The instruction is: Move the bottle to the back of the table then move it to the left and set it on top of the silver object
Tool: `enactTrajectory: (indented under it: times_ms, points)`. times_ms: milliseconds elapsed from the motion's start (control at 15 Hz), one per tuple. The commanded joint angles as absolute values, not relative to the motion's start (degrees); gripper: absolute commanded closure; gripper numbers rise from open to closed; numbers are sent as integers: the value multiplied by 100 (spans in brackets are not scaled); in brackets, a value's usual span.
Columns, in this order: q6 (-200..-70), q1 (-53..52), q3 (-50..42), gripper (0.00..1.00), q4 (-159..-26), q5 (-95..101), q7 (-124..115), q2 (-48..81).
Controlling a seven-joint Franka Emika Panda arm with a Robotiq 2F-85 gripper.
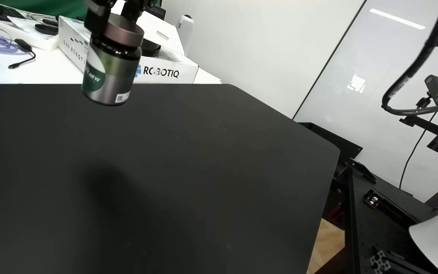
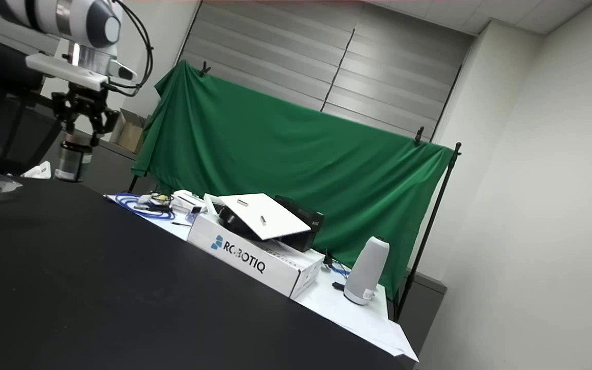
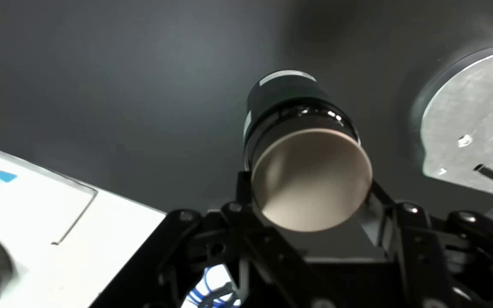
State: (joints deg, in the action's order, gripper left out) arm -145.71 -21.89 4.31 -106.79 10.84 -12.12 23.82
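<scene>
Our hand (image 3: 310,188) grips the capped bottle (image 1: 110,70), aloft and roughly upright, to one side of the silver plate (image 3: 473,109). We judge a sideways carry comes next.

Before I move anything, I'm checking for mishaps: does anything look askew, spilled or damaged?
The white board looks askew, its edges out of line with the box beneath. I see no spill or damage; the bottle looks intact in the gripper.
</scene>
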Motion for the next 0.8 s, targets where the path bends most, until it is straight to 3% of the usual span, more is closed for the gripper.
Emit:
enactTrajectory:
  times_ms: [0,733]
  points:
    - [-14808,-2733,557,65,-11104,1643,-1832,2289]
    - [-14553,-3593,594,65,-10032,1692,-2098,3347]
